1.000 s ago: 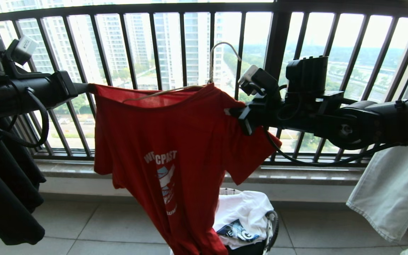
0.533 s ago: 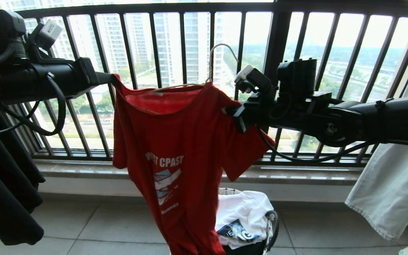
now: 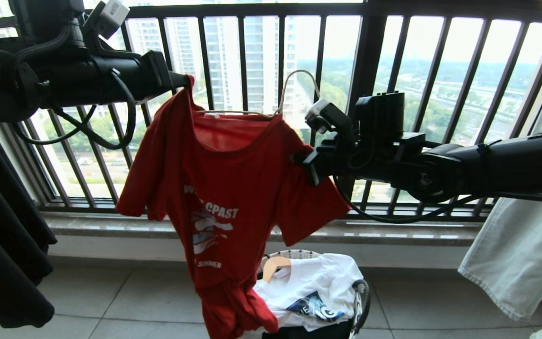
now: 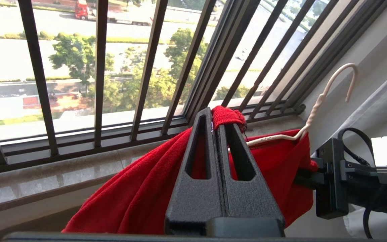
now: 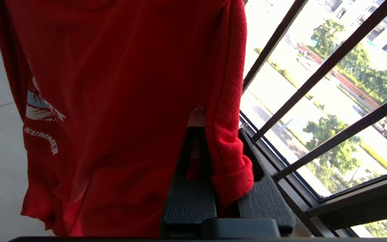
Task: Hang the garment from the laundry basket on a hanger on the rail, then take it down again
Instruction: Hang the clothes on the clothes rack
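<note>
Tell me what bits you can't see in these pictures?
- Cream-white wire hanger, head view: its arms are partly hidden inside the red short-sleeved T-shirt.
- Small round laundry basket, head view: cut off by the bottom edge and covered by the white printed T-shirt.
- Right gripper, right wrist view: wrapped in red cloth.
- Grey rail: in no view.
- Left gripper: left wrist view shows one fingertip covered by the pinched cloth.

red T-shirts (image 3: 233, 188): one is hanging
wire hangers (image 3: 294, 82): one is showing
wooden hangers (image 3: 275, 264): one is lying in the basket
baskets (image 3: 361, 301): one is standing
grippers: two, left (image 3: 186, 84) and right (image 3: 299, 157), are showing
</note>
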{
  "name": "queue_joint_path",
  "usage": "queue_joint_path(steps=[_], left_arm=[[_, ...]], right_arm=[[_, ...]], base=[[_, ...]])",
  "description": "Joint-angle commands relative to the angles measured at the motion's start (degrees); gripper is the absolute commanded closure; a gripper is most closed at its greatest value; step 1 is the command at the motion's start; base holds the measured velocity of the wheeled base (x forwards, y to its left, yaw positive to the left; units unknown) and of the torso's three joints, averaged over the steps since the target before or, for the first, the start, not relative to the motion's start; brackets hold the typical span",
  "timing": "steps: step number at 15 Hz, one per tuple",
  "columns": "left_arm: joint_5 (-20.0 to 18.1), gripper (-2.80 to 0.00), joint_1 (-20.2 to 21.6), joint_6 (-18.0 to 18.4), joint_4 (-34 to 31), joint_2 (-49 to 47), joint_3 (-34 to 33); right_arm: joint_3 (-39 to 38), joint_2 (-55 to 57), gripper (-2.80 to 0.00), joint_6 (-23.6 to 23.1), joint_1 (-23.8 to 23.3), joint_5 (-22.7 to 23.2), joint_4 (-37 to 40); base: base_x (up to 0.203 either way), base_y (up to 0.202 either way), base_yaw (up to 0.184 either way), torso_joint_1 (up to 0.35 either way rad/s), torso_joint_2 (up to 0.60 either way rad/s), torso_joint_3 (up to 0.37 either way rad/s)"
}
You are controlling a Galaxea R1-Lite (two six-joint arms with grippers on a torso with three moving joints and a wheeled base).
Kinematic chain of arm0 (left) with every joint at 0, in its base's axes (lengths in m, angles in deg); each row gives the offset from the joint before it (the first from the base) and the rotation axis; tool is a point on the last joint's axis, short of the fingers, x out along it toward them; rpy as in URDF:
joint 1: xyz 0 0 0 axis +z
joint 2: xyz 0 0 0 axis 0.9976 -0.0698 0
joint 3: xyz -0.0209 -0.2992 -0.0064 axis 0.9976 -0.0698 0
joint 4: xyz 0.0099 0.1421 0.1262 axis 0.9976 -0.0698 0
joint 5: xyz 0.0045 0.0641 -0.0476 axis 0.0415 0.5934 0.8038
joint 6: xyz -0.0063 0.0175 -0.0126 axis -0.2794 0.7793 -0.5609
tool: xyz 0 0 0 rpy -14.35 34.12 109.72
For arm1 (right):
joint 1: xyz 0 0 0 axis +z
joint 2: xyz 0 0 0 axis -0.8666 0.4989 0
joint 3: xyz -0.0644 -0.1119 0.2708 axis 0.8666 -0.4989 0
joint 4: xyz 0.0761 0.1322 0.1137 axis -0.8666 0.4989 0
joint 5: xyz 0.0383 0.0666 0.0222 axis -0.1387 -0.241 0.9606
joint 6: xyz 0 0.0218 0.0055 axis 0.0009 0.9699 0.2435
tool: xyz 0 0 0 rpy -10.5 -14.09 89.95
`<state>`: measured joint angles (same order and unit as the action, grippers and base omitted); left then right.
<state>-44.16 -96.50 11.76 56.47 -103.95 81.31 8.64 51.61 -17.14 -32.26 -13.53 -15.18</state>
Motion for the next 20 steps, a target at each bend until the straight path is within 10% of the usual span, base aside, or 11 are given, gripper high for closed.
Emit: queue_joint_path(steps=[1,11,20], left_arm=[[4.6,0.00,-0.4,6.7,-4.5,-3.0,3.1],[8.7,0.00,6.9,13.9,-5.9,-2.1,3.0],[8.7,0.00,-0.6,13.9,-8.7,-0.5,5.7]], right_arm=[[-1.8,-0.8,0.00,-0.1,0.1,0.4,-0.2],[-10.9,-8.2,0.00,-0.6,0.1,0.5,-0.3],[-13.5,-4.9,0.00,0.2,0.2,0.2,-11.6]], base=[[0.000,0.000,0.000,0.000,0.00,0.000],[0.000,0.000,0.000,0.000,0.00,0.000],[0.000,0.000,0.000,0.000,0.00,0.000]])
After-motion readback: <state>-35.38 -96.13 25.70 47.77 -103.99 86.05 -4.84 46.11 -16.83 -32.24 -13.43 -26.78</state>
